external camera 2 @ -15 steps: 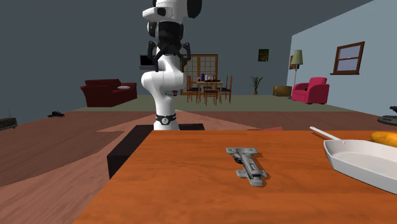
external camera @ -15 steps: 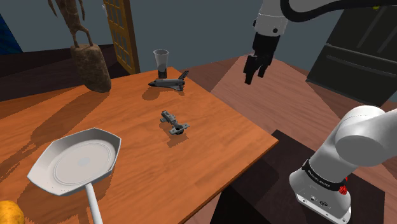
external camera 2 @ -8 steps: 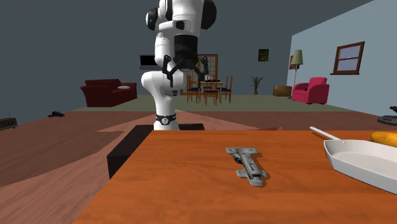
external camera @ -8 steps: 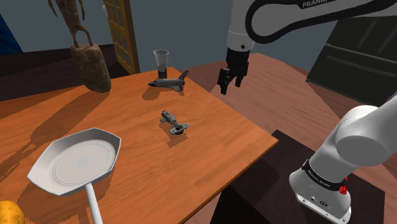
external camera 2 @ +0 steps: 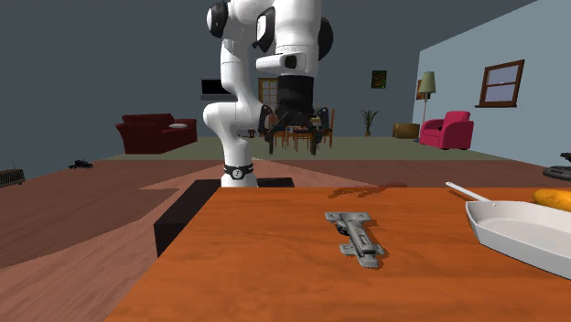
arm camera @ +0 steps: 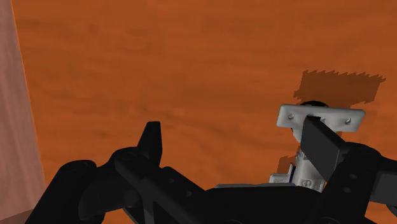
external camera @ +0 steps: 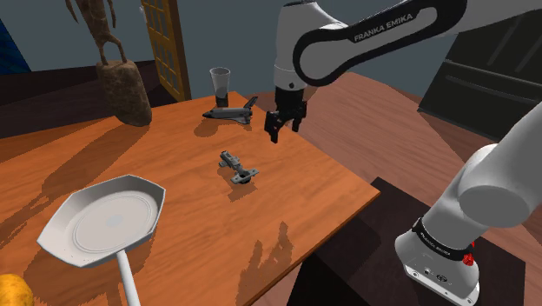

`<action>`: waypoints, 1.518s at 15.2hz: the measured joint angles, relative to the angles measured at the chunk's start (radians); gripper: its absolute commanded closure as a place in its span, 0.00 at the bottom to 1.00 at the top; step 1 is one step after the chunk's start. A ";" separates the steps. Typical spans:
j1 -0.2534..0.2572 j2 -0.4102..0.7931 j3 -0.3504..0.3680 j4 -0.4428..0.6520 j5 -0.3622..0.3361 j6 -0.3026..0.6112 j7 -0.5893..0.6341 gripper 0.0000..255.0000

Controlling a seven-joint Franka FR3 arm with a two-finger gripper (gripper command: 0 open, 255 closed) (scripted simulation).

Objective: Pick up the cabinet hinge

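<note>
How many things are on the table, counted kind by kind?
Cabinet hinge: 1
Toy space shuttle: 1
Glass: 1
White pan: 1
Brown statue: 1
Yellow item: 1
Total: 6

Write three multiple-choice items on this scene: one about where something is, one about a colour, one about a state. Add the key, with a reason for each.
1. The cabinet hinge lies:
A. on the floor
B. on the wooden table
C. on a chair

2. The pan is:
A. black
B. red
C. white

3. The end effector is:
A. open and holding nothing
B. shut on the hinge
C. shut on the pan's handle

Key:
1 B, the hinge rests flat on the tabletop in both exterior views.
2 C, its bowl and handle are drawn white.
3 A, the wrist view shows the fingers apart, with the hinge lying on the table beyond them.
</note>
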 measured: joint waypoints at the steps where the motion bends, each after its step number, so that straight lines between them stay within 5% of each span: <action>1: 0.003 0.033 0.009 0.019 -0.013 0.012 0.020 0.00; 14: 0.124 0.570 0.017 0.454 -0.234 0.069 0.257 0.00; 22: 0.145 0.653 -0.001 0.467 -0.268 0.134 0.285 0.00; 23: 0.145 0.656 -0.002 0.468 -0.269 0.136 0.285 1.00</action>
